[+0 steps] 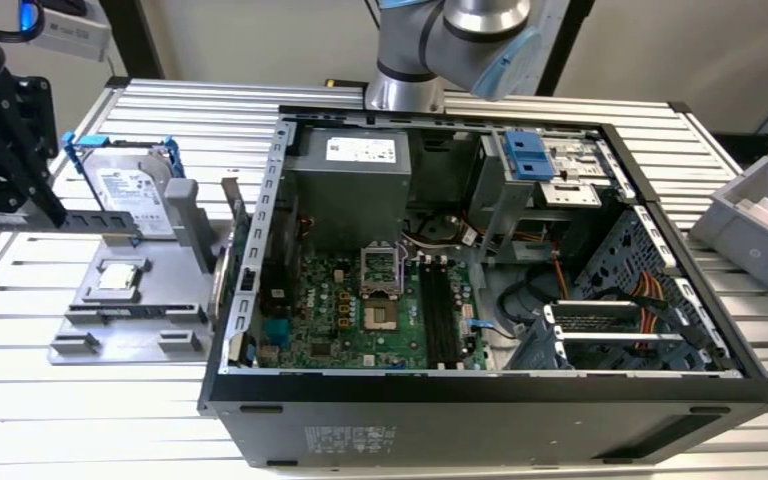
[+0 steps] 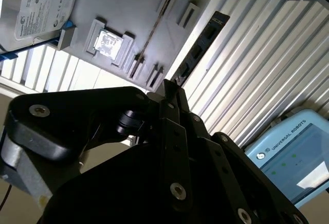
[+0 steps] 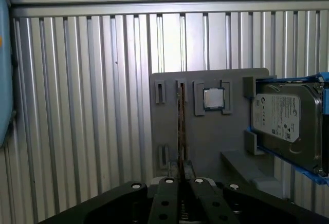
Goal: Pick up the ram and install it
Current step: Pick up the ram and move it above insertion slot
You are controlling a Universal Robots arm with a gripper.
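A black, multi-link robot gripper (image 1: pixel 13 212) is clamped shut on the ram (image 1: pixel 53 223), a long, thin, dark circuit-board stick, and holds it level in the air at the exterior view's far left. The stick hangs clear of the flat grey plastic parts tray (image 1: pixel 84 325) and well apart from the open black computer tower (image 1: pixel 491 405), which lies on its side on the ribbed aluminium table (image 1: pixel 704 135).

In the second wrist view the ram (image 2: pixel 205 44) shows its dark flat face, pinched near its middle at the closed gripper (image 2: pixel 172 88), with one end running out over the table slats. In the first wrist view the tray (image 3: pixel 205 142) lies directly beneath the gripper (image 3: pixel 182 179).

A small square silver processor chip (image 1: pixel 120 275) sits in a recess on the tray. A silver hard drive in a blue frame (image 1: pixel 131 185) stands on edge at the tray's far side.

Inside the tower the green motherboard (image 1: pixel 337 315) lies face up, with a row of long black memory slots (image 1: pixel 440 315) on its side toward the exterior view's right. The silver and pale-blue arm (image 1: pixel 444 40) rises from the far edge of the table behind the case. A grey plastic bin (image 1: pixel 758 225) stands at the exterior view's right.
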